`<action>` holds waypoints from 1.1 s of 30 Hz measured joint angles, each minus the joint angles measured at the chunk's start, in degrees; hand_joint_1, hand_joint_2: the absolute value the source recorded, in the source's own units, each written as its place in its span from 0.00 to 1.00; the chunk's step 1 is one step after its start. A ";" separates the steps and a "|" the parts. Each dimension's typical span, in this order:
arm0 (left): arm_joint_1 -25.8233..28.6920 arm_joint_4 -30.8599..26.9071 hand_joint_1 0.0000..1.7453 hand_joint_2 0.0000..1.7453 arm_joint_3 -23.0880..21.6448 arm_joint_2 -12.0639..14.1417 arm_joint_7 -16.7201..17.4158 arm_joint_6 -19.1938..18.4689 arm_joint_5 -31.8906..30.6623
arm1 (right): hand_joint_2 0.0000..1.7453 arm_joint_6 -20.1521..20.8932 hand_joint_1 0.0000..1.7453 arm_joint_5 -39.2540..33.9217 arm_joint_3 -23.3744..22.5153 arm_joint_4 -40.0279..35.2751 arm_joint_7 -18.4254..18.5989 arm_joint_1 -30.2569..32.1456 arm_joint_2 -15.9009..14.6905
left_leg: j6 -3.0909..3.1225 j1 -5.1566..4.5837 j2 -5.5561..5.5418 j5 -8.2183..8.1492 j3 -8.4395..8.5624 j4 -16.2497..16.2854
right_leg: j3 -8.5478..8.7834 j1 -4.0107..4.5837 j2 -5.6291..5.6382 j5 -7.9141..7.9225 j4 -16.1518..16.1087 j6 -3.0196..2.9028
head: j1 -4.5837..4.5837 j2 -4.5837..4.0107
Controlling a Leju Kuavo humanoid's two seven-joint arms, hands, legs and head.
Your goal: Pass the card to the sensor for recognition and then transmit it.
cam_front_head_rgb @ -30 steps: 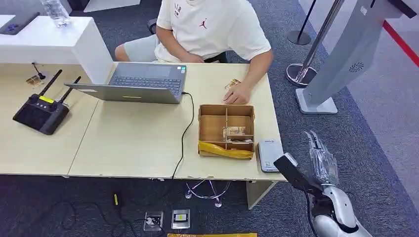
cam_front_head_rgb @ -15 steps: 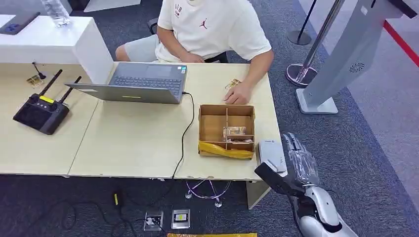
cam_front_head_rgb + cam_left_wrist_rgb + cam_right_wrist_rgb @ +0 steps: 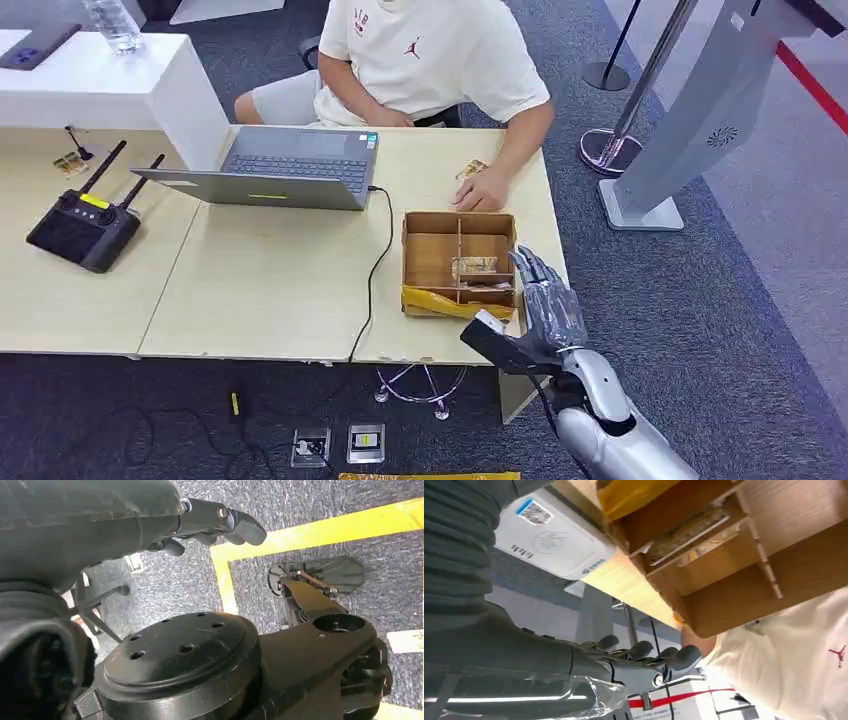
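My right hand [image 3: 545,305] hovers empty over the table's [image 3: 260,290] right edge, fingers spread. Open carpet lies beyond them on the outer side. Since a second ago it has swung in from off the table, now covering the white sensor [image 3: 549,540]. The card [image 3: 474,267] lies in the wooden box [image 3: 458,262] just beside my fingertips. A person's hand [image 3: 480,190] rests beyond the box. My left hand [image 3: 200,525] hangs, fingers open, empty.

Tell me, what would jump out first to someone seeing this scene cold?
Probably the robot's silver right hand, fingers spread, hovering at the desk's near right corner beside a divided cardboard box with yellow wrapping at its front. Behind it sits a person in a white T-shirt, one hand on the desk, next to an open laptop.
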 joint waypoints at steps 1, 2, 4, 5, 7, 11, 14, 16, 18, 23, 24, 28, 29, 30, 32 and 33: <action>-0.02 0.02 0.00 0.00 0.00 0.00 0.00 0.00 0.00 | 1.00 0.48 0.00 0.02 1.44 1.92 -0.89 -2.20 1.92 | 0.00 0.00 0.01 0.00 0.00 0.00 | 0.00 0.00 0.02 0.00 0.01 0.00 | 0.00 0.00; -0.04 0.00 0.00 0.00 0.00 0.00 0.00 0.00 -0.02 | 1.00 0.33 0.00 -0.68 2.95 3.87 -0.89 -4.72 3.30 | 0.00 0.00 -0.01 0.00 0.01 0.00 | -0.01 0.00 -0.01 0.00 0.00 0.00 | 0.02 0.00; -0.05 0.00 0.00 0.00 0.00 -0.02 0.00 0.00 -0.13 | 1.00 -0.24 0.00 -1.14 4.66 6.76 -0.92 -7.08 4.92 | 0.00 0.00 0.00 0.00 0.01 0.00 | -0.01 0.00 0.01 0.00 0.00 0.00 | 0.02 0.00; -0.05 0.00 0.00 0.00 0.00 -0.02 0.00 0.00 -0.15 | 1.00 -0.33 0.00 -1.14 5.02 7.62 -0.98 -7.59 5.39 | 0.00 0.00 0.00 0.00 0.00 0.00 | -0.01 0.00 0.00 0.00 0.01 0.00 | 0.00 0.00; -0.04 0.00 0.00 0.00 -0.02 -0.04 0.00 0.00 -0.17 | 1.00 -0.39 0.00 -1.14 5.57 9.02 -1.18 -8.44 6.05 | 0.00 0.00 0.00 0.00 0.00 0.00 | -0.01 0.00 -0.01 0.00 0.00 0.00 | 0.00 0.00; -0.05 0.00 0.00 0.00 0.00 -0.07 0.00 0.00 -0.39 | 1.00 -1.03 0.00 -1.18 6.47 11.12 -1.75 -9.85 7.19 | 0.00 0.00 0.00 0.00 0.01 0.00 | -0.01 0.00 0.01 0.00 0.01 0.00 | 0.00 0.00; -0.05 0.02 0.00 0.00 0.00 -0.13 0.00 0.00 -0.61 | 1.00 -1.71 0.00 -0.96 7.06 12.72 -1.59 -10.70 7.80 | 0.00 0.00 -0.01 0.00 0.01 0.00 | -0.01 0.00 -0.01 0.00 0.01 0.00 | 0.02 0.00; -0.06 0.02 0.00 0.00 0.00 -0.13 0.00 0.00 -0.63 | 1.00 -1.75 0.00 -0.94 7.28 13.38 -1.53 -10.93 8.02 | 0.00 0.00 0.00 0.00 0.01 0.00 | -0.01 0.00 0.00 0.00 0.01 0.00 | 0.00 0.00; -0.05 0.02 0.00 0.00 0.00 -0.13 0.00 0.00 -0.63 | 1.00 -1.75 0.00 -0.92 7.43 13.92 -1.48 -11.10 8.26 | 0.00 0.00 0.00 0.00 0.00 0.00 | -0.01 0.00 0.00 0.00 0.00 0.00 | 0.00 0.00; -0.04 0.02 0.00 0.00 0.00 -0.17 0.00 0.00 -0.66 | 1.00 -1.90 0.00 0.02 8.04 16.00 -1.44 -12.17 8.78 | 0.00 0.00 0.00 0.00 0.01 0.00 | -0.01 0.00 0.00 0.00 0.00 0.00 | 0.00 0.00; -0.03 0.00 0.00 0.00 -0.02 -0.17 0.00 0.00 -0.66 | 1.00 -2.03 0.00 0.07 8.15 16.30 -1.38 -12.27 8.83 | 0.00 0.00 0.00 0.00 0.00 0.00 | -0.01 0.00 -0.01 0.00 0.00 0.00 | 0.00 0.00; -0.02 0.00 0.00 0.00 -0.02 -0.17 0.07 0.00 -0.68 | 1.00 -2.58 0.00 0.07 8.70 17.46 -1.22 -12.43 8.89 | 0.00 0.00 0.00 0.00 0.01 0.00 | -0.01 0.00 0.00 0.00 0.01 0.00 | 0.00 0.00; 0.00 0.00 0.00 0.00 -0.02 -0.17 0.09 0.00 -0.68 | 1.00 -2.67 0.00 0.07 8.79 17.83 -1.09 -12.49 8.89 | 0.00 0.00 0.00 0.00 0.01 0.00 | -0.01 0.00 0.00 0.00 0.00 0.00 | 0.00 0.00; 0.01 0.00 0.00 0.00 -0.02 -0.17 0.11 0.00 -0.66 | 1.00 -2.78 0.00 0.07 8.85 18.18 -1.05 -12.52 8.89 | 0.00 0.00 0.00 0.00 0.01 0.00 | -0.01 0.00 0.00 0.00 0.00 0.00 | 0.00 0.00; 0.05 0.00 0.00 0.00 -0.02 -0.17 0.11 0.00 -0.63 | 1.00 -3.04 0.00 0.13 8.94 18.64 -0.98 -12.52 8.89 | 0.00 0.00 0.00 0.00 0.01 0.00 | -0.01 0.00 0.00 0.00 0.00 0.00 | 0.00 0.00; 0.06 0.00 0.00 0.00 -0.02 -0.17 0.11 0.00 -0.63 | 1.00 -3.12 0.00 0.18 8.98 18.84 -0.98 -12.52 8.89 | 0.00 0.00 0.00 0.00 0.01 0.00 | -0.01 0.00 0.01 0.00 0.00 0.00 | 0.00 0.00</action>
